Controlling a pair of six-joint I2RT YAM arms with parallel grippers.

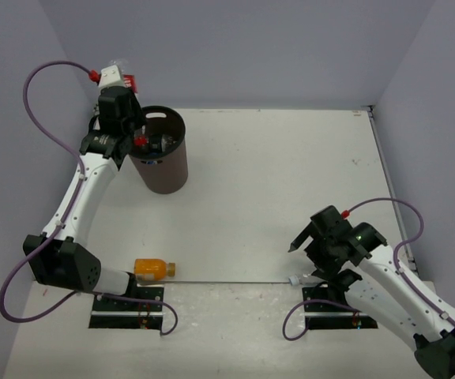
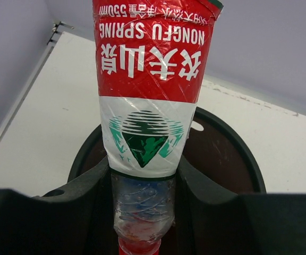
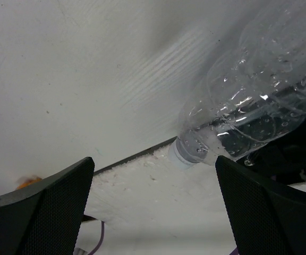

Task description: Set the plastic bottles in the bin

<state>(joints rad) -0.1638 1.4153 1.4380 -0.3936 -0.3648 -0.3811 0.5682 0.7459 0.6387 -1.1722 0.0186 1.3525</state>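
Note:
My left gripper (image 1: 133, 113) is shut on the clear bottle with the red label (image 2: 150, 64), gripping its bare neck end. The bottle's red cap (image 1: 141, 140) points down over the left rim of the bin (image 1: 182, 133). In the left wrist view the gripper (image 2: 142, 186) holds it above the bin's dark opening (image 2: 222, 159). Other bottles (image 1: 161, 144) lie inside the bin. My right gripper (image 1: 302, 241) is open and empty. In the right wrist view it (image 3: 153, 162) hangs just left of the plain clear bottle (image 3: 248, 101), which lies on the table's near edge.
An orange-filled bottle (image 1: 155, 268) lies on its side near the left arm's base. The clear bottle's white cap (image 1: 292, 279) pokes out from under the right arm. The table's near edge (image 3: 137, 156) runs under the right gripper. Walls close the back and sides.

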